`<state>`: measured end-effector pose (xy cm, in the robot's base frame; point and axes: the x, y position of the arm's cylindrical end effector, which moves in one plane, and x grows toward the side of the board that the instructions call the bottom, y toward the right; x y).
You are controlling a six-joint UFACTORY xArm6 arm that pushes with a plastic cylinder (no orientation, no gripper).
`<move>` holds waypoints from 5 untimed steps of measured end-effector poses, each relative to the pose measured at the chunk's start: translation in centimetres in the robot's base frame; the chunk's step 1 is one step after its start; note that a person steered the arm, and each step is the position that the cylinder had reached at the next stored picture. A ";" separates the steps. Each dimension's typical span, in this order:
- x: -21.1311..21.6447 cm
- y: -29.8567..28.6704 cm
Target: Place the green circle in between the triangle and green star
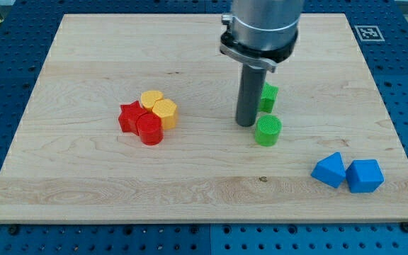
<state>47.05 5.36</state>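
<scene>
My tip (pixel 245 125) sits just left of the green circle (pixel 268 131), gripping nothing; the green star (pixel 268 97) is just above the circle, the blue triangle (pixel 329 171) lower right across bare board (pixel 83 71).

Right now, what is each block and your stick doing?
My tip: down on the board, just left of the green circle, not clearly touching it.
Green circle: upright, free.
Green star: partly hidden behind the rod, above the circle.
Blue triangle: beside the blue block, bottom right.
Red star, red circle, two yellow blocks: huddled together, touching.
</scene>
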 end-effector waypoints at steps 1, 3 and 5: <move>1.3 0.0; 2.5 1.7; 2.5 2.9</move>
<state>49.51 8.31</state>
